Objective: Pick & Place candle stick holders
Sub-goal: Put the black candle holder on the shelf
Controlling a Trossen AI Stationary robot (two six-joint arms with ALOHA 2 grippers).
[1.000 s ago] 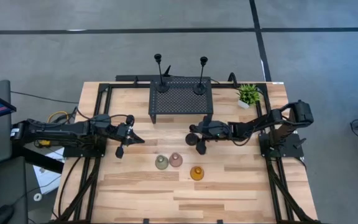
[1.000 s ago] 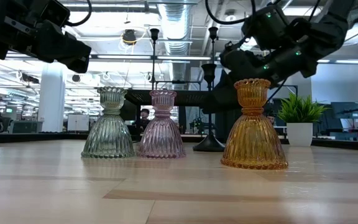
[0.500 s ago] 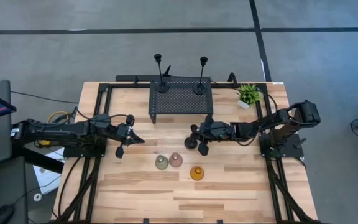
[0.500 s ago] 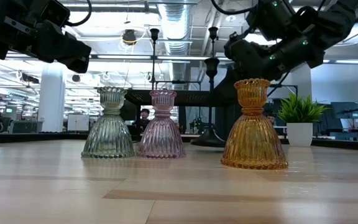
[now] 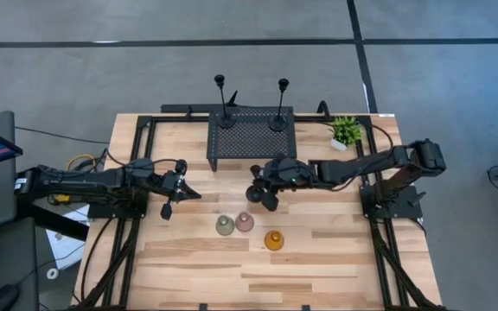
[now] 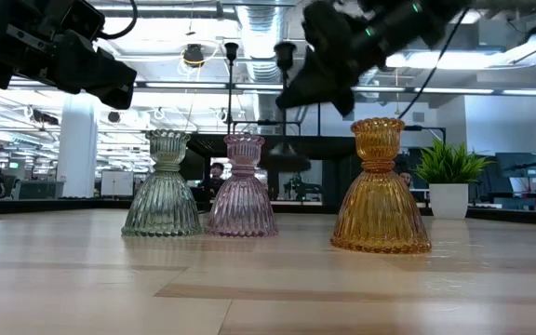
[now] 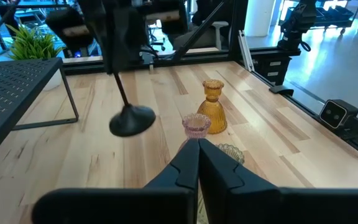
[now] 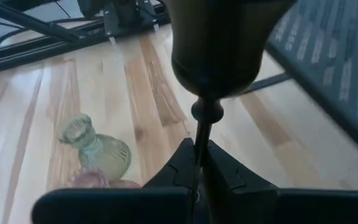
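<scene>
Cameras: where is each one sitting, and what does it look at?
High: overhead, straight down; table, both arms.
Low: table height, looking level; amber holder, arms above.
Left wrist: past shut left gripper toward amber holder.
Right wrist: right gripper clamping black holder.
Shared: green holder in high.

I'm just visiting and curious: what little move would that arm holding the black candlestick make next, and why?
Probably carry it on toward the rack. The right gripper holds the black holder by its stem, lifted and tilted off the table, and two like it stand on the rack.
</scene>
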